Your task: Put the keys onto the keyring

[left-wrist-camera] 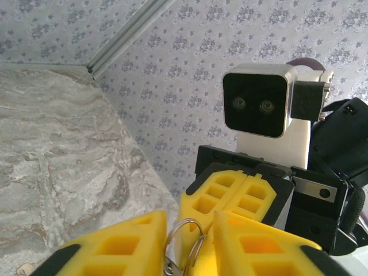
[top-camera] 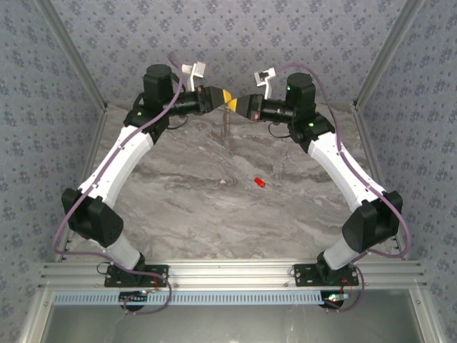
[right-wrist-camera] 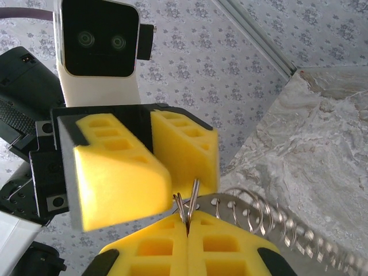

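Observation:
The keyring (right-wrist-camera: 194, 195) is a thin metal loop with its coils splayed, held up in the air at the back of the table. My right gripper (right-wrist-camera: 188, 230) is shut on its lower part. In the left wrist view the keyring (left-wrist-camera: 186, 221) sits in the gap between the parted yellow fingers of my left gripper (left-wrist-camera: 190, 230), facing the shut right gripper (left-wrist-camera: 246, 184). From above, the left gripper (top-camera: 226, 97) and right gripper (top-camera: 238, 104) meet tip to tip. The keys, one small red piece (top-camera: 260, 183), lie on the marble well in front of both grippers.
A metal strip carrying several small rings (right-wrist-camera: 259, 210) hangs from the keyring and dangles toward the table (top-camera: 226, 128). The marble table (top-camera: 214, 207) is boxed in by patterned walls (top-camera: 57, 86) at the back and on both sides.

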You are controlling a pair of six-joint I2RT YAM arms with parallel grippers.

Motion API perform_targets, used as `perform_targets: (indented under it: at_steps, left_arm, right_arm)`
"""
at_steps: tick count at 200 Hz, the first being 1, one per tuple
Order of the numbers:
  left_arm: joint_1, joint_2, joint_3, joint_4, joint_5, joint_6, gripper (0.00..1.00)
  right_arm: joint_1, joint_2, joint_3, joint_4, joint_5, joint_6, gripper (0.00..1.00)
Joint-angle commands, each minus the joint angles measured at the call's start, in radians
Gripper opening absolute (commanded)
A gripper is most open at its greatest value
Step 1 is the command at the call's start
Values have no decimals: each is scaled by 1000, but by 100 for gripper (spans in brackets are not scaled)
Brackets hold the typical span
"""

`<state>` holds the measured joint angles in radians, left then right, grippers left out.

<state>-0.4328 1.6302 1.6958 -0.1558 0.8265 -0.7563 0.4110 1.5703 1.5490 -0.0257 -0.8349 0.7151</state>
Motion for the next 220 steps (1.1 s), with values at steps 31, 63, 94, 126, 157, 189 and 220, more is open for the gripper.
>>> perform_targets:
  at_steps: [31, 63, 94, 126, 157, 189, 220]
  left_arm:
    - [-33, -42, -10, -4, 74, 32, 34]
    - [-31, -47, -11, 1, 65, 34, 22]
    - [-32, -51, -11, 11, 72, 31, 19]
    - [-32, -51, -8, 26, 75, 22, 5]
    - [-36, -53, 2, 35, 61, 17, 0]
    - [-36, -64, 4, 57, 5, 8, 0]
    - [-37, -78, 1, 103, -53, -7, 0]
  right_arm:
    - [-8, -5, 5, 52, -15, 13, 0]
    - [-20, -8, -6, 68, -18, 29, 0]
    - [-29, -6, -15, 99, -24, 56, 0]
    - [-30, -2, -12, 119, -26, 76, 0]
    - [-33, 5, -3, 146, -23, 104, 0]
    - [-55, -8, -1, 161, 7, 138, 23]
    - [-97, -54, -38, 203, 47, 187, 38]
